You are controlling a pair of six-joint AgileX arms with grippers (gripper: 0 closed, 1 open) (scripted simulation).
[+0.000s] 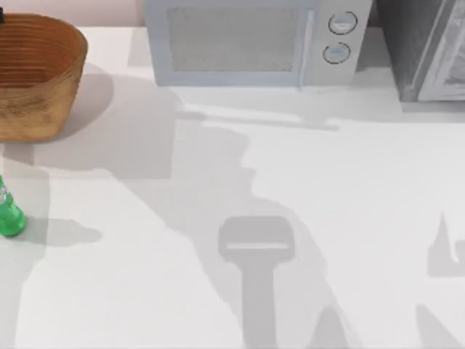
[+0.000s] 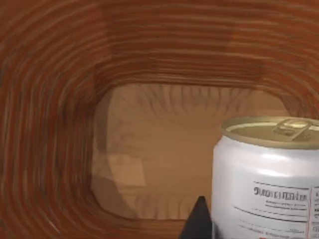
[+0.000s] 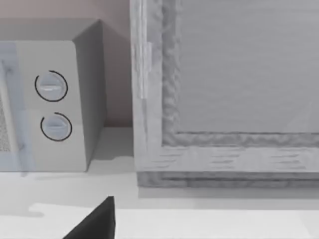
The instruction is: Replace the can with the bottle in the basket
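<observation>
Top view: basket (image 1: 36,80) far left, bottle (image 1: 9,214) nearer, upright on the table (image 1: 290,218). Left wrist view: can (image 2: 266,179) held on its side over our basket's floor. We cannot tell the right claw's state.

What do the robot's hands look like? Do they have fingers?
Little of them is in view. In the left wrist view a black, pointed fingertip pokes up beside the can over the basket's floor. In the right wrist view a black, wedge-shaped fingertip shows. Both look plain and dark, no markings or cables visible.
</observation>
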